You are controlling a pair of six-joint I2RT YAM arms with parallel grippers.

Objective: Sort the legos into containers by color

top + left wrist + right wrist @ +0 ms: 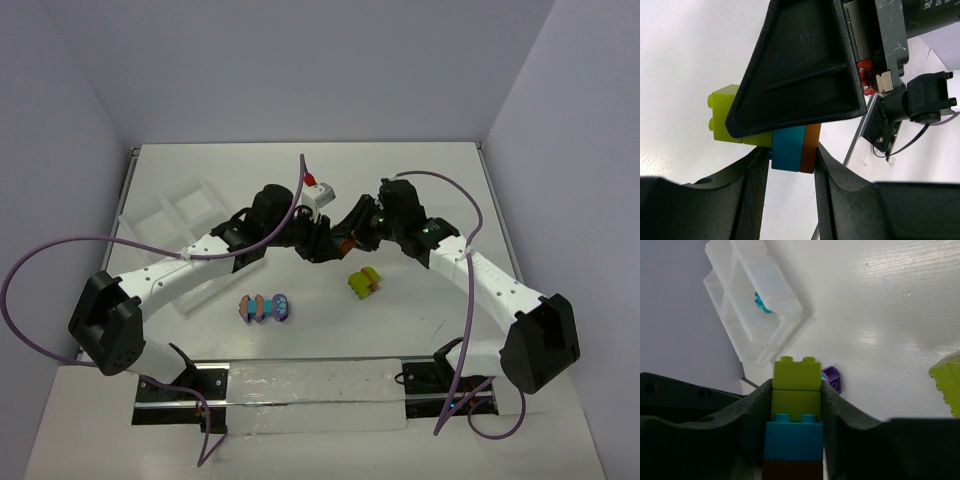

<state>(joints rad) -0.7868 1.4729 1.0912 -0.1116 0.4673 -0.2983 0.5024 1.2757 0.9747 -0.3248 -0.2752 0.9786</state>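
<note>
A lego stack (795,405) of two lime bricks, a turquoise one and an orange-brown one hangs above the table's middle (340,240). My right gripper (796,390) is opening around its lime and turquoise part. My left gripper (791,157) is shut on the turquoise and orange-brown end (790,147), fingers against both sides. The right gripper's finger (800,65) hides most of the lime bricks (726,114) in the left wrist view. The white tray of containers (165,215) lies at the left; one compartment holds a turquoise brick (761,302).
A lime and orange-brown cluster (363,283) lies just right of centre. A purple, orange-brown and turquoise cluster (265,308) lies nearer the left arm. A purple brick (832,378) shows below the held stack. The arms' mounting rail (310,385) runs along the near edge.
</note>
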